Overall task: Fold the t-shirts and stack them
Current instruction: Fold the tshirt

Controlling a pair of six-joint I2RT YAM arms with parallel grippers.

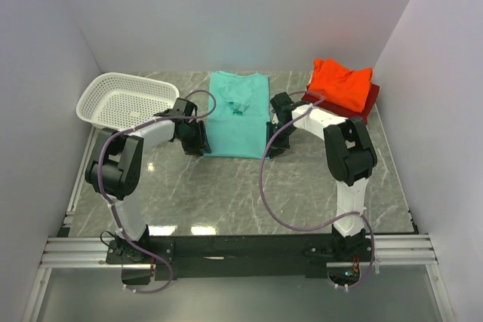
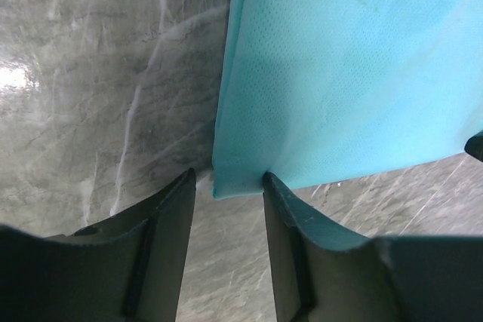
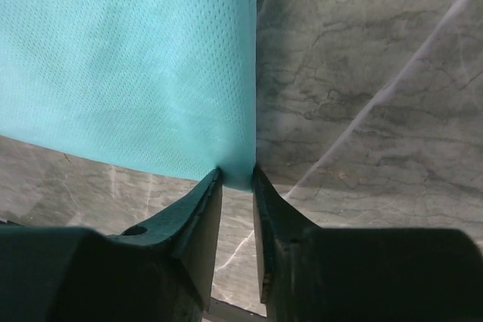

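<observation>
The teal t-shirt (image 1: 238, 115) lies flat on the marble table, folded into a long rectangle with the collar on top. My left gripper (image 1: 198, 141) is at its near left corner. In the left wrist view (image 2: 228, 179) the jaws stand apart around that corner of the teal cloth (image 2: 347, 73), with a gap on the left side. My right gripper (image 1: 273, 145) is at the near right corner. In the right wrist view (image 3: 237, 173) both fingers press on the teal cloth (image 3: 128, 58). A folded orange-red t-shirt (image 1: 341, 83) lies on a dark red one (image 1: 370, 103) at the back right. The cream shirt is out of view.
A white mesh basket (image 1: 124, 99) stands at the back left, beside my left arm. White walls close in the table on three sides. A purple cable loops from each arm over the near part of the table (image 1: 226, 194).
</observation>
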